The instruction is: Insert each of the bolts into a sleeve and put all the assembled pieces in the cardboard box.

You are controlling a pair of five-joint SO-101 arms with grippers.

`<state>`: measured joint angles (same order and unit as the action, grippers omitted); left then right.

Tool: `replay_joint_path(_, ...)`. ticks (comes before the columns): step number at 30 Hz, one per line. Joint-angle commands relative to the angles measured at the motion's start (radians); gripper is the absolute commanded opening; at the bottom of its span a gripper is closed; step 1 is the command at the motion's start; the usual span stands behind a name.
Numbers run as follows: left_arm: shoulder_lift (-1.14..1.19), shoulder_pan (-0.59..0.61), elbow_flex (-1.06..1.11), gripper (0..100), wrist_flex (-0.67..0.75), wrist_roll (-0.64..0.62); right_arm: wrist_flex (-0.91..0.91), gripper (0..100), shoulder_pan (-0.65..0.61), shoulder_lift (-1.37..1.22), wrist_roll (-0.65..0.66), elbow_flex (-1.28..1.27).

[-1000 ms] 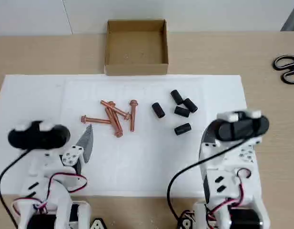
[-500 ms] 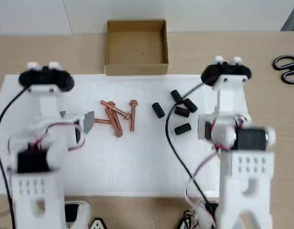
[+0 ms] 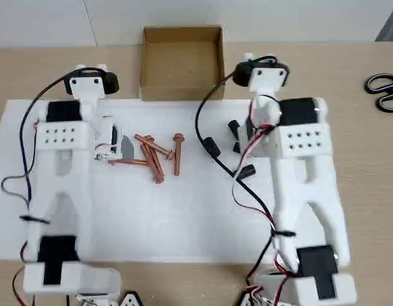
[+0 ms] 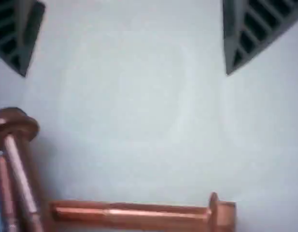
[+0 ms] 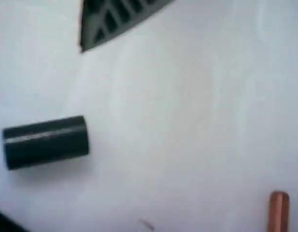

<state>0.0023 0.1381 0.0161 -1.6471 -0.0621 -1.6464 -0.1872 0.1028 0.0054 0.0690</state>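
- left gripper (image 4: 125, 72): open and holding nothing. its two dark ribbed fingertips (image 4: 245, 34) stand wide apart with bare mat between them. it sits low over the mat at the left end of the bolt group.
- copper-coloured flange-headed metal bolts (image 3: 159, 147): five, lying loose on the mat in a partly crossed cluster, none in a sleeve. the nearest bolt (image 4: 139, 212) lies flat on its side just beside the left gripper, with a second bolt head (image 4: 13, 125) close by.
- white rectangular mat (image 3: 183, 217): spread over the middle of the table under both arms, the bolts and the sleeves.
- right gripper (image 3: 246, 136): over the sleeve group on the right half of the mat. whether it is open or closed cannot be told.
- short black cylindrical sleeves (image 3: 211, 146): lying on the mat to the right of the bolts and apart from them. one lies alone toward the bolts and another (image 3: 247, 171) closer to the arm bases. the rest are partly hidden under the right arm. the right wrist view has one sleeve on its side (image 5: 45, 141), well apart from a copper bolt tip (image 5: 278, 210).
- brown open-topped cardboard box (image 3: 182, 93): on the table at the far edge of the mat, between the two arms.
- light wooden table (image 3: 349, 70): bears the mat and the box.
- black-handled scissors (image 3: 382, 89): at the far right edge of the table, off the mat.
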Motion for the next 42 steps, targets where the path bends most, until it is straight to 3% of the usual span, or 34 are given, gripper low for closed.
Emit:
replay_joint_path(1,0.032,0.051,-0.111,25,-0.034,-0.005,0.002,25.6,-0.047,-0.018,0.008,0.051)
replay_joint_path(6,0.038,0.127,-0.130,25,-0.034,-0.005,0.088,25.6,-0.136,-0.048,0.064,0.046)
replay_joint_path(11,0.041,0.130,-0.128,25,-0.061,-0.005,0.214,25.4,-0.171,-0.140,0.127,0.051)
replay_joint_path(17,0.037,0.137,-0.128,25,-0.069,-0.005,0.360,15.8,-0.174,-0.294,0.124,0.061)
replay_joint_path(42,0.043,0.132,-0.128,25,-0.071,-0.032,0.358,14.7,-0.176,-0.722,0.129,0.334)
